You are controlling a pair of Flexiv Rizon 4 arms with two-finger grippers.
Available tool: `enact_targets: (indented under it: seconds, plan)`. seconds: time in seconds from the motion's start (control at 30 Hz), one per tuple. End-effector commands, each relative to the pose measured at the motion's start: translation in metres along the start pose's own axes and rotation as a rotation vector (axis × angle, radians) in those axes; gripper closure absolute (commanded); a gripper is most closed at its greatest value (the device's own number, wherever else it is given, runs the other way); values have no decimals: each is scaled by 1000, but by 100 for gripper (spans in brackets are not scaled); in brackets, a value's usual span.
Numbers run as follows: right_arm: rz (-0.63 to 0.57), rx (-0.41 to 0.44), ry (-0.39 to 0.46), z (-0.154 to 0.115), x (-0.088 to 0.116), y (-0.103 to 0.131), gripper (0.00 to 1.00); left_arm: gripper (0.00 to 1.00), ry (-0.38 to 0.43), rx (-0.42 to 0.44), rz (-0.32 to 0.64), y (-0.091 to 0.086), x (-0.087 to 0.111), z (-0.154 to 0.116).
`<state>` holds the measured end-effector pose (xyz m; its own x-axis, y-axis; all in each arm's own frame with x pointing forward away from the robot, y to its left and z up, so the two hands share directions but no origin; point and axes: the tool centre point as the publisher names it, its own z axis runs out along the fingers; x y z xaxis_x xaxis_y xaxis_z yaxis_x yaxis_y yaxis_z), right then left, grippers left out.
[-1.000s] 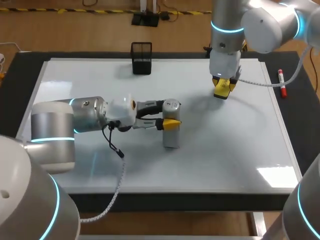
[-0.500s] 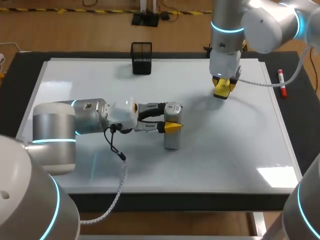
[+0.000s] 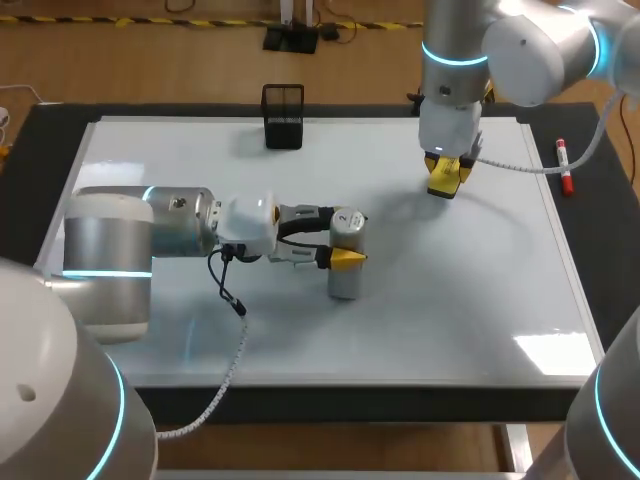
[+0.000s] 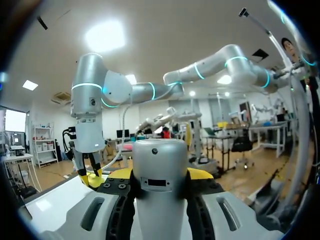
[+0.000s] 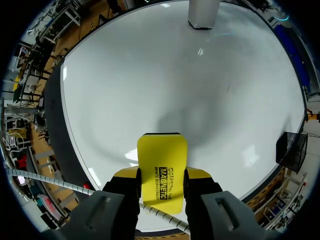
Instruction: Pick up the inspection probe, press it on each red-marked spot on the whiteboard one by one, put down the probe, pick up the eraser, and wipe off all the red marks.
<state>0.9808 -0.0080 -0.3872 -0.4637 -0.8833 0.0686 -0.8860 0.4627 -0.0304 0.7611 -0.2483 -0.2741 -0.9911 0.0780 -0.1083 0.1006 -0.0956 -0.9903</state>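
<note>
From the head view, the probe stands upright on the board a little right of the middle, with its long axis vertical, base on the white surface and rounded cap up. The left gripper comes in level from the left and pinches the probe's upper part from two sides. The right gripper hangs over the far right part of the board, fingers pointing down and clamped on the yellow eraser. A black mesh cup stands at the far edge, and a red marker lies on the table just right of the board. From the left wrist, the probe rises straight between the two yellow tips, both touching it; ahead, the right gripper holds the eraser above the board. From the right wrist, the eraser sits tight between the fingers, its long axis running out along them toward the board; I cannot tell whether it touches. Well ahead stands the probe.
</note>
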Motion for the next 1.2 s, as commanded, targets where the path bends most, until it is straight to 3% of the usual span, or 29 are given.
enact_targets:
  seconds: [0.03, 0.47, 0.7, 0.9, 1.2]
  plan:
    - [-1, 1, 3, -1, 0, -1, 100, 100, 2, -4, -1, 1, 0, 0]
    - [-1, 1, 3, -1, 0, -1, 100, 100, 7, -5, 0, 1, 1, 0]
    - [-1, 1, 3, -1, 0, -1, 100, 100, 0, 17, 30, -18, -11, -10]
    - [-1, 1, 3, -1, 0, -1, 100, 100, -52, 44, 54, -38, -35, -37]
    - [-1, 1, 3, -1, 0, -1, 100, 100, -166, 54, 79, -62, -71, -107]
